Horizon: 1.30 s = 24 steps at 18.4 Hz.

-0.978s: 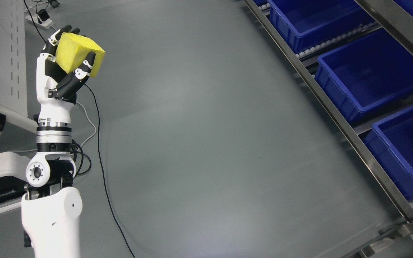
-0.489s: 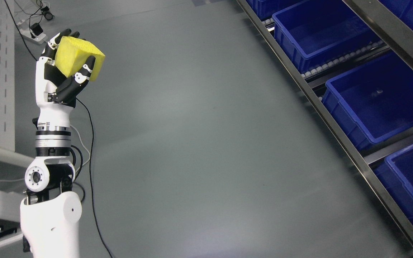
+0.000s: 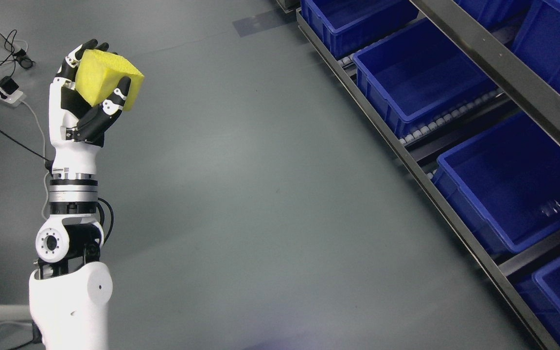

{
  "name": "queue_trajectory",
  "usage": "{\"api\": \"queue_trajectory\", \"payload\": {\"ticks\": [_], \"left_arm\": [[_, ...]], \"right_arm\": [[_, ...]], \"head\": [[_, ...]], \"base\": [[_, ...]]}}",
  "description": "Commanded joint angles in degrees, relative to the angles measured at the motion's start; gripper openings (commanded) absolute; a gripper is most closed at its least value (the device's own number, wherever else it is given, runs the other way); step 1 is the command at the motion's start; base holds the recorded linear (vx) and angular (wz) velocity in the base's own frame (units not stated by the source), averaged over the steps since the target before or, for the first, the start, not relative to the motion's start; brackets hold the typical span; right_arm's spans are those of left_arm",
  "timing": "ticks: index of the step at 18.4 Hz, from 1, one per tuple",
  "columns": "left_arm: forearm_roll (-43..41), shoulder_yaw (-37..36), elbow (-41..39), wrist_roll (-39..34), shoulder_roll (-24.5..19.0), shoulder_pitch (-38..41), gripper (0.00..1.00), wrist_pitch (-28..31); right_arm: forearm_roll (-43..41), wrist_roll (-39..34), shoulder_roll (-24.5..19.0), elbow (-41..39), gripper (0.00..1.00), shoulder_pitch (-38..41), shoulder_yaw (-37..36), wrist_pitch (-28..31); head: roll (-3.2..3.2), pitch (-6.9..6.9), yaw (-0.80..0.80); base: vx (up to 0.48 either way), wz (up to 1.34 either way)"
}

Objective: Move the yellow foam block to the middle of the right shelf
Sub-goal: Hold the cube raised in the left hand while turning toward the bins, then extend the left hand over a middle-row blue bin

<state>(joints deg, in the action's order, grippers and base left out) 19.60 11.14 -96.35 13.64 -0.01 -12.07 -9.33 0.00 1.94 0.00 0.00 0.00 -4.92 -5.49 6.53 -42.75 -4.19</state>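
Left robot hand [image 3: 85, 92] raised at far left, black fingers wrapped around porous yellow foam block [image 3: 107, 80], smooth grey floor [image 3: 260, 194], glossy blue plastic bins [image 3: 508, 180] on metal roller shelf [image 3: 406, 158] at right

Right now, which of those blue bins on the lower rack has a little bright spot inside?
The third blue bin counting from the top of the picture. A small pale glint shows on its floor near the right; the other bins' insides look plain blue.
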Motion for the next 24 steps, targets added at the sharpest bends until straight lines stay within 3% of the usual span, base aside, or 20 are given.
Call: {"api": "queue_trajectory", "payload": {"ticks": [1, 8, 12, 17, 20, 24], "left_arm": [[0.0, -2.09, -0.42, 0.07, -0.99, 0.3, 0.37, -0.34], [0.0, -2.79, -0.59, 2.43, -0.99, 0.03, 0.37, -0.43], [0.0, -4.28, -0.59, 4.02, -0.99, -4.17, 0.37, 0.27], [-0.35, -7.26, -2.17, 7.97, -0.99, -14.53, 0.37, 9.31], [-1.22, -14.28, -2.17, 8.51, -9.28, -24.46, 0.37, 14.85], [-10.43, -19.83, -0.6, 13.32, -19.4, -33.7, 0.37, 18.46]], "right_arm": [[0.18, -0.01, 1.0, -1.0, 1.0, 0.09, 0.0, 0.04], [0.18, -0.01, 1.0, -1.0, 1.0, 0.09, 0.0, 0.04], [0.18, -0.01, 1.0, -1.0, 1.0, 0.09, -0.08, 0.04], [0.18, -0.01, 1.0, -1.0, 1.0, 0.09, 0.0, 0.04], [0.18, -0.01, 1.0, -1.0, 1.0, 0.09, 0.0, 0.04], [0.18, -0.01, 1.0, -1.0, 1.0, 0.09, 0.0, 0.04]], "head": [[0.0, 0.0, 0.0], [0.0, 0.0, 0.0], [0.0, 0.0, 0.0], [0.0, 0.0, 0.0], [0.0, -0.01, 0.0], [0.0, -0.01, 0.0]], "base": [[0.506, -0.03], [0.533, -0.09], [0.512, -0.47], [0.406, -0.82], [0.287, -0.84], [0.179, -0.58]]}}
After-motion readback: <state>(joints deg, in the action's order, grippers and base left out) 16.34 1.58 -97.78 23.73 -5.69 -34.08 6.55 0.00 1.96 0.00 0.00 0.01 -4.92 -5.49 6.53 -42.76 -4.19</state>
